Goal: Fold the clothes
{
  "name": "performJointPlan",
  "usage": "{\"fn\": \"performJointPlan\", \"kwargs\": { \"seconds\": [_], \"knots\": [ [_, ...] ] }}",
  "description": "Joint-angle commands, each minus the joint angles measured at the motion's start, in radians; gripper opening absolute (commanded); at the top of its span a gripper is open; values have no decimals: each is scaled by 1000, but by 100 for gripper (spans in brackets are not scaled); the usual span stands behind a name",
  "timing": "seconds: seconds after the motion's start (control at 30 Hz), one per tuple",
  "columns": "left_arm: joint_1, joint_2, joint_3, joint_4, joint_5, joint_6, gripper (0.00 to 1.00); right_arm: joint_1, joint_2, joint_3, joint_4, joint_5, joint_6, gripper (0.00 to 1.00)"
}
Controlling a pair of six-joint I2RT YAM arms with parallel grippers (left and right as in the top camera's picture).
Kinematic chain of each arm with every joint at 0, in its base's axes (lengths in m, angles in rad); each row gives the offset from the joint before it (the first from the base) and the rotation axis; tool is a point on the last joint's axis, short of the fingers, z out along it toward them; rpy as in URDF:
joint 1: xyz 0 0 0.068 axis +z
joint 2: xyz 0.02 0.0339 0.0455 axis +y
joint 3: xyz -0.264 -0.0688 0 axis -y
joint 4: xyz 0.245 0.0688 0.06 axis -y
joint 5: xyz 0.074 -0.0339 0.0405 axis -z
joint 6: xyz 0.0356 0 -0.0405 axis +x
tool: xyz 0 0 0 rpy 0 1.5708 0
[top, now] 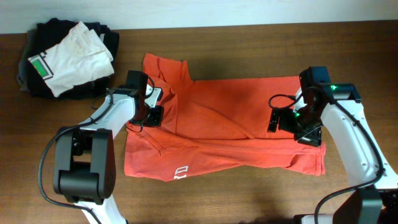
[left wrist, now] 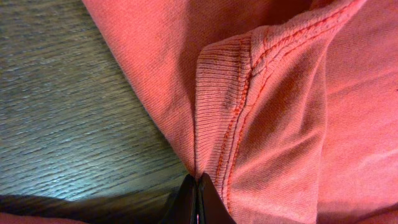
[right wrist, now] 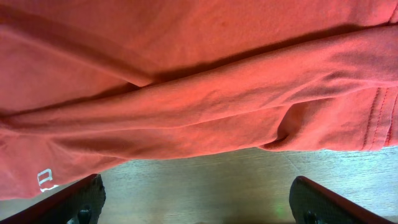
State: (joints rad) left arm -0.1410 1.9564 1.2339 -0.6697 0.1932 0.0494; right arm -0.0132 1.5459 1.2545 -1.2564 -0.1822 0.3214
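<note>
Red-orange T-shirt (top: 236,118) tight inside left claw (left wrist: 198,194)

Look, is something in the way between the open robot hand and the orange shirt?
Nothing visible is. The right gripper hangs open at the edge of the T-shirt, with only bare table between its fingers.

White block lettering (top: 180,172) stands on the red-orange T-shirt (top: 236,124) near its front left edge. It is turned sideways and partly folded under, too small to read from overhead. The right wrist view shows one outlined white character (right wrist: 45,180), an O or D. The green patch (top: 40,65) on the white garment (top: 78,50) is illegible.
</note>
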Motion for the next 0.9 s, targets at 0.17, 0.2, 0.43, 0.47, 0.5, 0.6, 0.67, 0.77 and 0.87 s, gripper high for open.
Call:
{"fn": "performJointPlan", "kwargs": {
  "seconds": [0.17, 0.2, 0.43, 0.47, 0.5, 0.6, 0.67, 0.77, 0.87],
  "knots": [
    [0, -31, 18, -12, -65, -12, 1, 8, 5, -8, -4, 11, 0, 98],
    [0, -31, 18, -13, -81, -13, 1, 8, 5, -8, -4, 11, 0, 98],
    [0, -66, 18, -37, -300, -154, 1, 8, 5, -8, -3, 36, 1, 98],
    [0, -79, 18, -36, -299, -154, 1, 8, 5, -8, -3, 37, 1, 98],
    [0, -92, 18, -36, -299, -154, 1, 8, 5, -8, -3, 37, 1, 98],
    [0, -119, 18, -37, -299, -154, 2, 8, 5, -8, -3, 37, 1, 98],
    [0, -126, 18, -42, -299, -154, 2, 8, 5, -8, 1, 37, 1, 98],
    [0, -126, 18, -50, -299, -154, 2, 8, 5, -33, 38, 37, 1, 98],
    [0, -126, 18, -50, -299, -154, 2, 8, 6, -111, 146, 37, 1, 98]
  ]
}}
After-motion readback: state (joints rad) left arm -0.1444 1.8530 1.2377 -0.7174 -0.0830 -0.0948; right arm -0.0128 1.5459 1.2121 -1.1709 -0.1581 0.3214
